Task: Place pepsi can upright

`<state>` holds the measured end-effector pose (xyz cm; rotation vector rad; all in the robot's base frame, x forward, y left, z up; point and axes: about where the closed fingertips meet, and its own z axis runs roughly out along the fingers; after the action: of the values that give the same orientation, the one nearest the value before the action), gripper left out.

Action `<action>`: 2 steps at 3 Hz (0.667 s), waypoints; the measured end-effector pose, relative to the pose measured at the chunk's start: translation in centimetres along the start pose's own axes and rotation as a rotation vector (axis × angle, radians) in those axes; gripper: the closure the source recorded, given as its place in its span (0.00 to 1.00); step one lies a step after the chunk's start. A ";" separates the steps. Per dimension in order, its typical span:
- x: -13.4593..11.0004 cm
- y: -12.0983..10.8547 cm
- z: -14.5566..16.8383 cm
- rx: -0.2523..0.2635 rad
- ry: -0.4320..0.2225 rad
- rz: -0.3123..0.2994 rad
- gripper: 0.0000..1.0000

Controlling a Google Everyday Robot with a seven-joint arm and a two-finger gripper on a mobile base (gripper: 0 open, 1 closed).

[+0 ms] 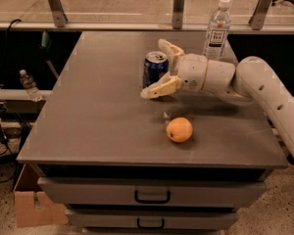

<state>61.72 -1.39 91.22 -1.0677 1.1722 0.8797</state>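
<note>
The pepsi can (155, 66), dark blue with a silver top rim, stands upright on the grey table (98, 106), behind the middle. My gripper (153, 69) reaches in from the right, its white arm (264, 89) stretching across the table. The gripper is open, with the two cream fingers spread wider than the can. One finger (169, 49) is behind the can and the other finger (159, 87) is in front of it. The can sits between them, and neither finger seems to press on it.
An orange (179, 129) lies on the table in front of the gripper. A clear water bottle with a white cap (217, 29) stands at the back right, close behind the arm. A metal railing (176, 6) runs behind the table, and drawers (152, 196) sit below its front edge.
</note>
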 end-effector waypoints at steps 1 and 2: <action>-1.1 -0.3 -3.1 0.077 0.050 -0.010 0.00; -3.4 0.2 -8.4 0.190 0.114 -0.042 0.00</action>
<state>58.63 -9.37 94.06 -0.9933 1.2969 0.6676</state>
